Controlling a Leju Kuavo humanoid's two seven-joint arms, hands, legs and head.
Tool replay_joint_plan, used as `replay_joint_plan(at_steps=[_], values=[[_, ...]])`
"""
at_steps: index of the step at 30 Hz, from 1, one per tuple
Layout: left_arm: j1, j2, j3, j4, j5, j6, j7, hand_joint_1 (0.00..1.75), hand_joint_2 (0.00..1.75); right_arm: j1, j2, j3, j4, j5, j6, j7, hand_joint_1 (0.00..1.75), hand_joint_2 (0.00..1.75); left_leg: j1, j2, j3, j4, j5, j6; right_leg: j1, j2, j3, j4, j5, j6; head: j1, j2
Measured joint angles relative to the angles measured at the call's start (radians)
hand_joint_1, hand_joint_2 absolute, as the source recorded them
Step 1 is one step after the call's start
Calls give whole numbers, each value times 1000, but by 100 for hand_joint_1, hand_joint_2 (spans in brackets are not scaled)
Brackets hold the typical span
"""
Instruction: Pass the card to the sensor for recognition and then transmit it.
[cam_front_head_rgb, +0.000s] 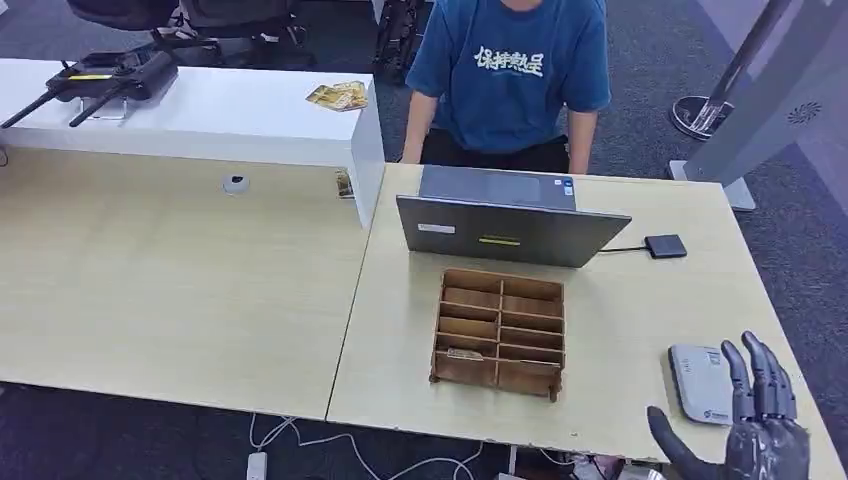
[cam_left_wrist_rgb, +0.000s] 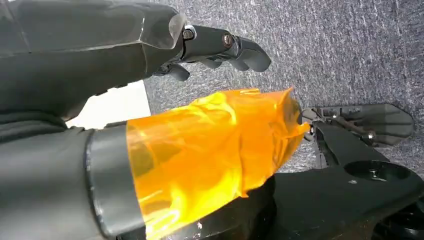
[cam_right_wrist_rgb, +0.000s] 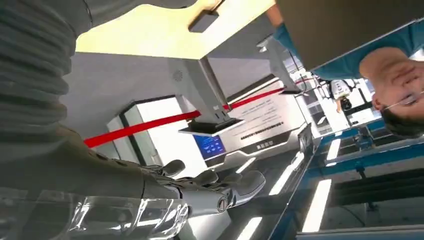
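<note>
a grey laptop (cam_front_head_rgb: 512, 228) stands open near the far edge of the right table (cam_front_head_rgb: 640, 310), a person in a blue shirt (cam_front_head_rgb: 510, 70) behind it. a small black box (cam_front_head_rgb: 665, 246) lies cabled beside it. a remote controller (cam_front_head_rgb: 110, 78) rests on the white counter (cam_front_head_rgb: 220, 120).

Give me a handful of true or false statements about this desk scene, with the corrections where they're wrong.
1. The wooden organizer sits in front of the laptop, on the robot's side. True.
2. The right hand grips a card. False: it holds nothing, fingers spread, beside the grey card reader.
3. A card lies in one organizer compartment. True.
4. The person is reaching over the laptop. False: they sit behind the table.
</note>
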Motion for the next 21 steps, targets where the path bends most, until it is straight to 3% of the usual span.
replay_joint_plan(at_steps=[9,21], values=[[0,0,5,0,-4,-1,0,0,0,-14,12,69,22,25,-3,15,0,175,0,0,0,0,0,0,0,0,0,0,0,0,0,0],[0,0,6,0,-4,-1,0,0,0,-20,16,87,29,26,-3,16,0,175,0,0,0,0,0,0,0,0,0,0,0,0,0,0]])
